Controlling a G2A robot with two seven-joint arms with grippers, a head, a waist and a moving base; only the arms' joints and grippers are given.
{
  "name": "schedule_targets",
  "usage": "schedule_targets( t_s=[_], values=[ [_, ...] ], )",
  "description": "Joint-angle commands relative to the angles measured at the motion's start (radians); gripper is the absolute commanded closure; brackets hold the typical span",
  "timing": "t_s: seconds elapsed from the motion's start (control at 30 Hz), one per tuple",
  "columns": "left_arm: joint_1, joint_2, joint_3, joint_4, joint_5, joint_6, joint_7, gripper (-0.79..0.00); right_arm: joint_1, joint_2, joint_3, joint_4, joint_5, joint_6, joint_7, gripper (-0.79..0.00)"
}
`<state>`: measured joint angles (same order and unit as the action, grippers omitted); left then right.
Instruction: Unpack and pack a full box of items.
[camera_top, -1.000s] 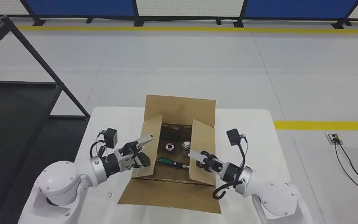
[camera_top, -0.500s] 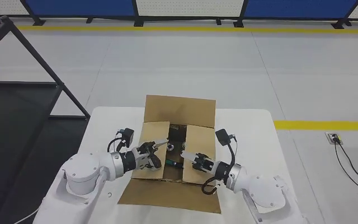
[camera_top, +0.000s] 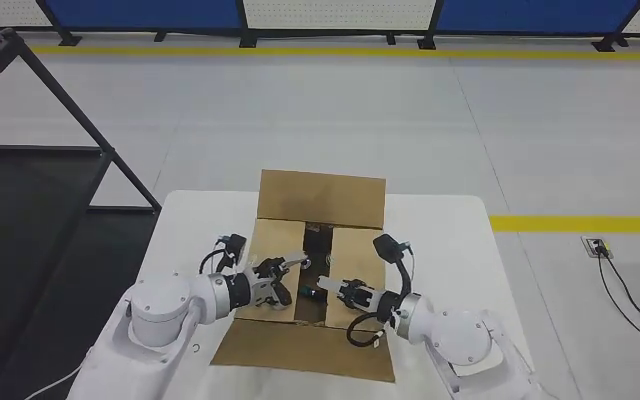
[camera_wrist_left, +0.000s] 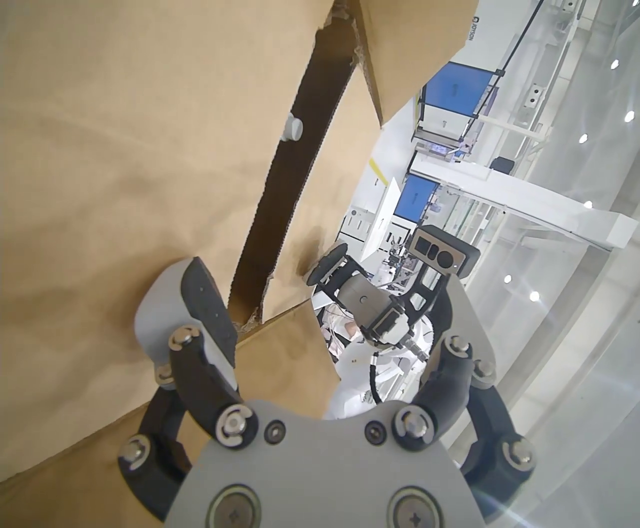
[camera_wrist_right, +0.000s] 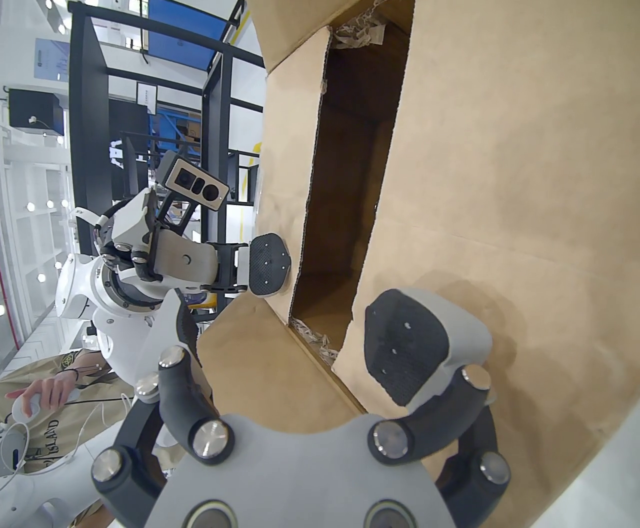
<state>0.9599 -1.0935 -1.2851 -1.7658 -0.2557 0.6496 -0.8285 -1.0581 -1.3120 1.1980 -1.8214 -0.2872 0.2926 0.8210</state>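
Cardboard box (camera_top: 320, 195), one, stands on the white table (camera_top: 440, 215), its two side flaps folded nearly shut, a narrow gap between. I see both grippers spread open: left gripper (camera_top: 288, 275) at the left flap (camera_top: 272, 240), right gripper (camera_top: 338, 293) at the right flap (camera_top: 355, 250).

the box (camera_top: 320, 200) is plain brown cardboard on a white bench (camera_top: 445, 220). at the box, the left gripper (camera_top: 293, 267) and right gripper (camera_top: 336, 290) are grey, with black pale-dotted pads (camera_wrist_right: 405, 350).

Top camera overhead, looks down on table (camera_top: 440, 215); wrist cameras close, face box (camera_wrist_left: 125, 150) from opposite sides.
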Motion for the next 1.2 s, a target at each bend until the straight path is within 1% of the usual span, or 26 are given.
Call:
schedule_targets(
  t_s=[0.0,0.63,0.77,1.17],
  values=[
    [-0.004,0.0,0.007,0.004,-0.002,0.003,0.003,-0.785,-0.004,0.001,0.003,-0.005,0.007,-0.003,-0.002,-0.785],
    [-0.016,0.008,0.031,0.029,-0.02,0.011,0.028,-0.785,-0.032,0.014,0.035,-0.028,0.107,-0.085,-0.008,-0.785],
    [-0.019,0.009,0.035,0.033,-0.025,0.01,0.03,-0.785,-0.024,0.018,0.023,-0.018,0.077,-0.067,0.004,-0.785],
    [-0.029,0.014,0.045,0.051,-0.041,0.013,0.035,-0.785,0.015,0.021,-0.025,0.009,0.053,-0.035,0.02,-0.785]
  ],
)
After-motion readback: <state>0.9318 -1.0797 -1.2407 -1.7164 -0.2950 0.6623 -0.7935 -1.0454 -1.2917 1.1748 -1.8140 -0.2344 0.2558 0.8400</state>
